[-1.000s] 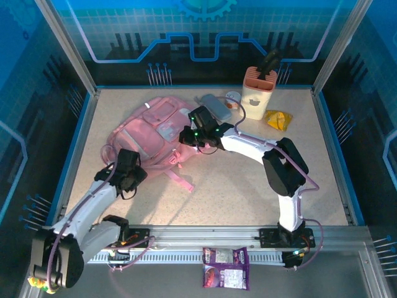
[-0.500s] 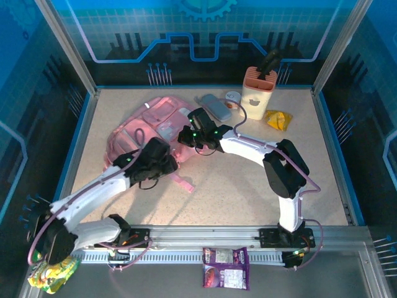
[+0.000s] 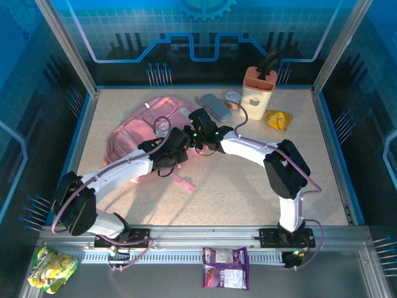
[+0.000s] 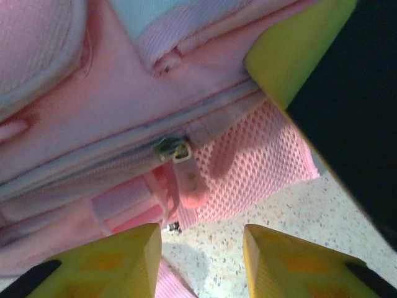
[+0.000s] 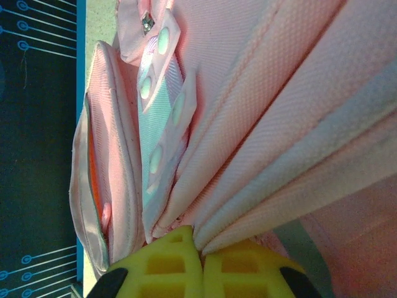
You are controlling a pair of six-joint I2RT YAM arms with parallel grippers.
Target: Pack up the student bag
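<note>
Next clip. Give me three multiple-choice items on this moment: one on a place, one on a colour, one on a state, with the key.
1. Where does the purple packet lie?
A) far left corner
B) on the grey ledge nearer than the arm bases
C) far right corner

2. What colour is the zipper pull?
A) black
B) blue
C) pink

3. What is the right gripper doing?
A) shut on the student bag
B) open over bare tabletop
C) shut on nothing

Key: B, the packet sits off the tabletop on the ledge; C, the left wrist view shows a pink tab; A, the right wrist view shows pink folds pinched between its fingers.
</note>
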